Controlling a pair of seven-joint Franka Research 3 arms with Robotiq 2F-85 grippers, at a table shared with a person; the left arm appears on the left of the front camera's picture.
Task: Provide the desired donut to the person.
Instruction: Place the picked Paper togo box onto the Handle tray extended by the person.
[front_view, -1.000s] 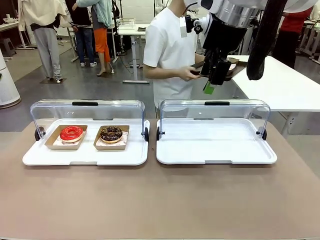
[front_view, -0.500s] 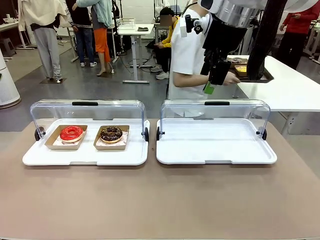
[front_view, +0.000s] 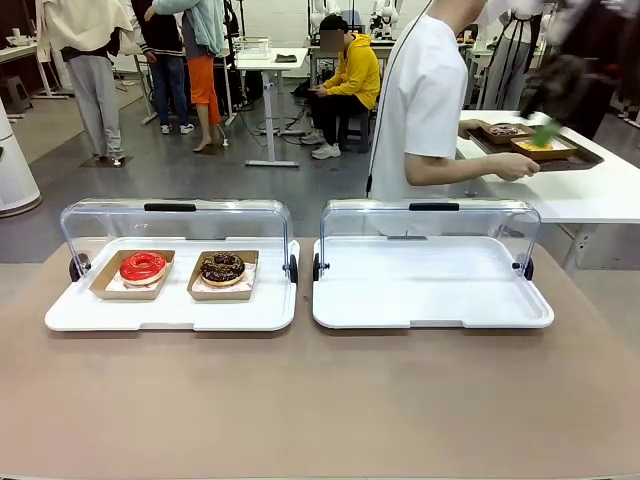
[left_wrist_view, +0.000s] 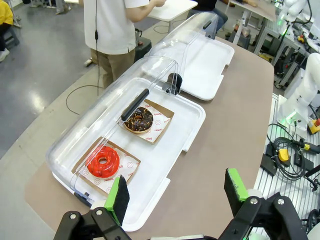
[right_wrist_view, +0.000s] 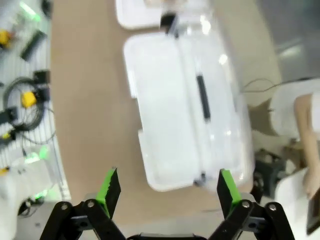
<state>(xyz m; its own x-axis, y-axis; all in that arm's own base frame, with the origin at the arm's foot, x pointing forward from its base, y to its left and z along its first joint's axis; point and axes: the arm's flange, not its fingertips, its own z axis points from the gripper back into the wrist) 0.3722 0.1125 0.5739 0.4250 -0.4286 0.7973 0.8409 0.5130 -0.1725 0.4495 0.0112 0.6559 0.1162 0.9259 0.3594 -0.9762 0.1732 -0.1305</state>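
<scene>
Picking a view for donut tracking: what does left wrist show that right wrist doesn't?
Left wrist only: red donut and chocolate donut in paper trays in the lidded tray, beyond the open left gripper.
Right wrist only: open right gripper.
Both: the empty tray, the table and the person.

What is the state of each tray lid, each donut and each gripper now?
Left tray lid: open.
Right tray lid: open.
Red donut: lying in its paper tray.
Chocolate donut: lying in its paper tray.
Left gripper: jaws open, empty.
Right gripper: jaws open, empty.
</scene>
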